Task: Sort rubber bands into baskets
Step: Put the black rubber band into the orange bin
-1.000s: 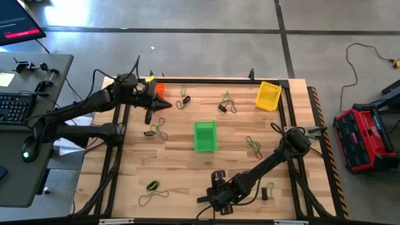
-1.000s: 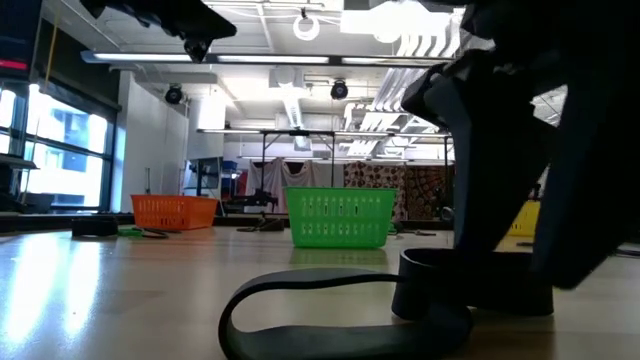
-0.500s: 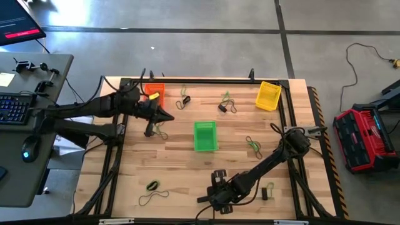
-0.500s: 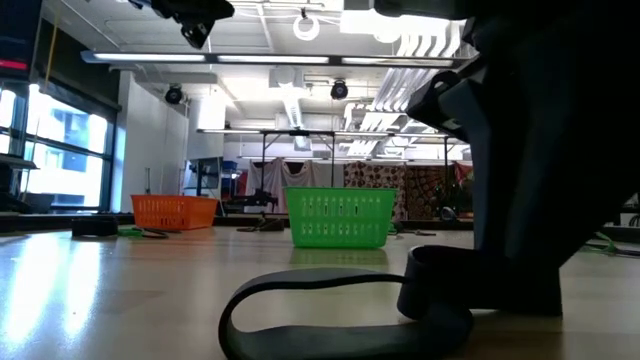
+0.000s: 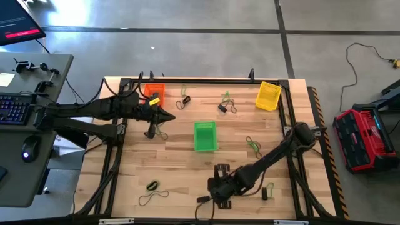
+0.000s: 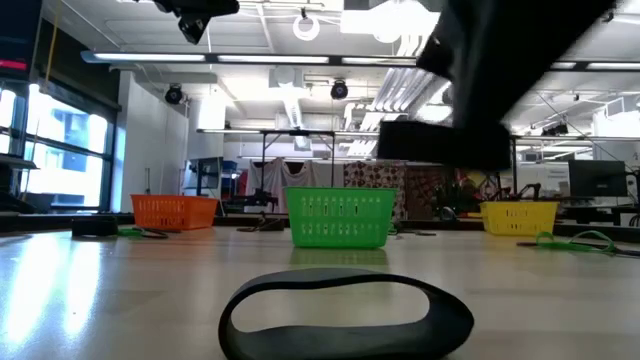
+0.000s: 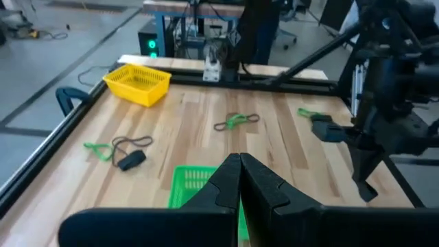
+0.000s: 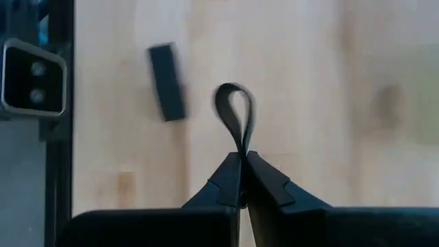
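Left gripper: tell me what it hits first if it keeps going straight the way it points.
Probably the table top or frame at the far right side: the shut left gripper, which holds nothing, points well above the green basket. Depth is unclear.

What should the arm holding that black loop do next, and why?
Probably lift and carry it toward a basket. The right gripper is shut on a black rubber band above the near table edge, and the green basket stands closest. Which basket takes black bands I cannot tell.
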You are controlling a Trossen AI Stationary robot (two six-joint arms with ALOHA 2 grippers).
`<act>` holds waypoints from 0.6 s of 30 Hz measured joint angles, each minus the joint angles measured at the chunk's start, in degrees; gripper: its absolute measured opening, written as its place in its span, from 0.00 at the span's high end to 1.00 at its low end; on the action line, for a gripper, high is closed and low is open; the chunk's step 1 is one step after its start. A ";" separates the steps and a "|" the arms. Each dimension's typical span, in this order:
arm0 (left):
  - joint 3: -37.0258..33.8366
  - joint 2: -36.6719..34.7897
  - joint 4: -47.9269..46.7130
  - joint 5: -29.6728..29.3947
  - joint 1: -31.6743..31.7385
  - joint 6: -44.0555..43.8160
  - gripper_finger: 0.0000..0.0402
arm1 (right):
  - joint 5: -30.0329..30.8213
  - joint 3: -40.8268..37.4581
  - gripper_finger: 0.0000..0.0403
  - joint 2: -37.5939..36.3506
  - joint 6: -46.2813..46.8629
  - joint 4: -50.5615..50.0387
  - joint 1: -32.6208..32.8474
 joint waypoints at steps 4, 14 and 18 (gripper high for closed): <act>0.00 0.00 1.75 0.10 0.61 0.04 1.00 | 0.41 0.02 1.00 -3.11 -1.74 -2.89 -3.85; 0.00 0.00 1.74 0.19 7.05 -3.90 1.00 | 3.36 0.02 1.00 -7.07 -8.85 -0.84 -18.43; 0.00 0.13 1.82 0.27 11.12 -3.88 1.00 | 3.02 0.02 1.00 -8.29 -13.21 3.75 -24.96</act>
